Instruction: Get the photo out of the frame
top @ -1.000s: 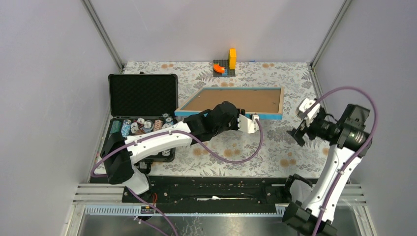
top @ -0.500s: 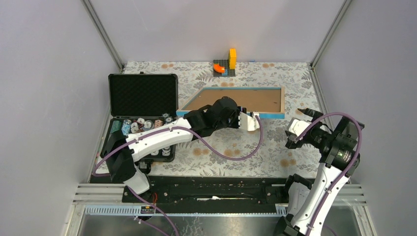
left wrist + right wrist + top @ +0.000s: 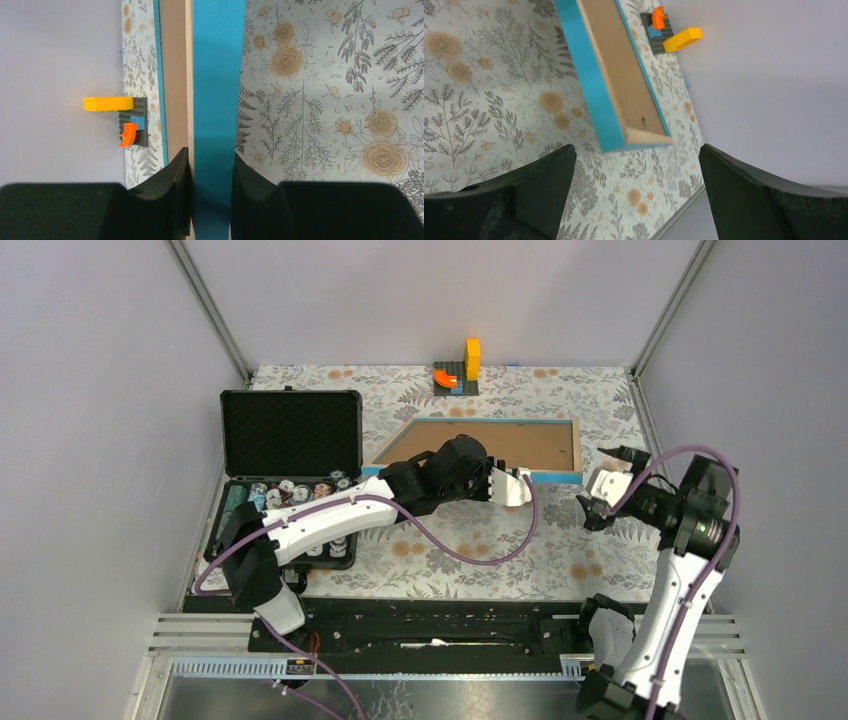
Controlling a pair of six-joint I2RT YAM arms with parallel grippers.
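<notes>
The frame (image 3: pixel 500 443) is held back-up with its near edge raised above the floral cloth, showing its brown board and light-blue border. My left gripper (image 3: pixel 520 480) is shut on the middle of its near edge. In the left wrist view the blue edge (image 3: pixel 217 75) runs between the two black pads of that gripper (image 3: pixel 212 170). My right gripper (image 3: pixel 603 483) stands wide open just right of the frame's near right corner, apart from it. In the right wrist view that corner (image 3: pixel 624 140) sits above the empty gap of the right gripper (image 3: pixel 636 170). The photo is hidden.
An open black foam-lined case (image 3: pixel 290 435) with several small items in its base stands at the left. A small block model (image 3: pixel 460 370) in orange and yellow sits at the back edge. Grey walls close in on the left, back and right.
My right arm has turned its open gripper, keeping it close to the frame's right end. The left gripper has kept its hold and barely moved.
</notes>
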